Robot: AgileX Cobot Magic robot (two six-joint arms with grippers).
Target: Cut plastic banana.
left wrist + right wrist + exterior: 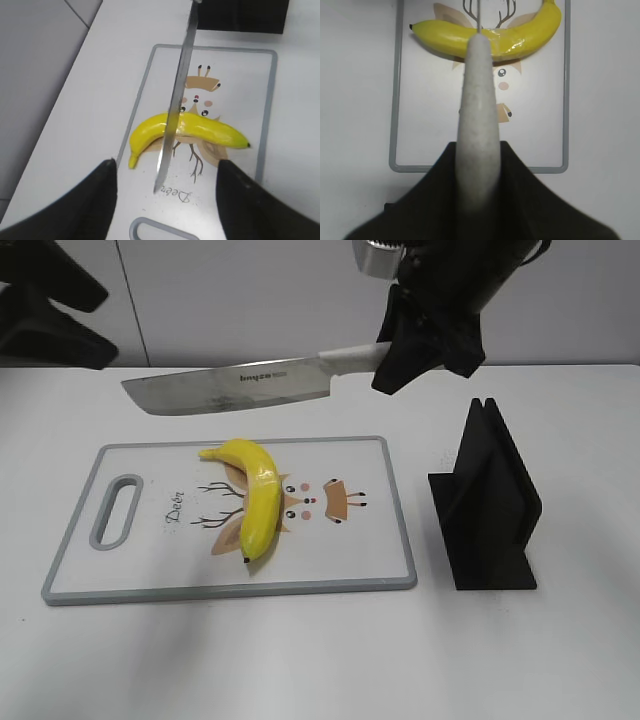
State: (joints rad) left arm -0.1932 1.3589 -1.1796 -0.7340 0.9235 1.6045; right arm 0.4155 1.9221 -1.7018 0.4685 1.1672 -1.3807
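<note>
Right pincer (425, 345) pinches the kitchen knife (235, 388) above the plastic banana (252, 505), lying on the cutting board (390, 530); left pincer (165, 200) spread. Keep the blade square, lower straight onto mid-banana.

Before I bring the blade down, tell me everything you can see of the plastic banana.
The plastic banana is glossy yellow, curved, and looks whole and uncut, with a small black tip at one end and a stub stem at the other. A shiny seam or band crosses its middle. It lies flat on the cutting board, over the printed deer picture, touching only the board. The knife, held by the right claw, hangs above it, lined up across its middle.
</note>
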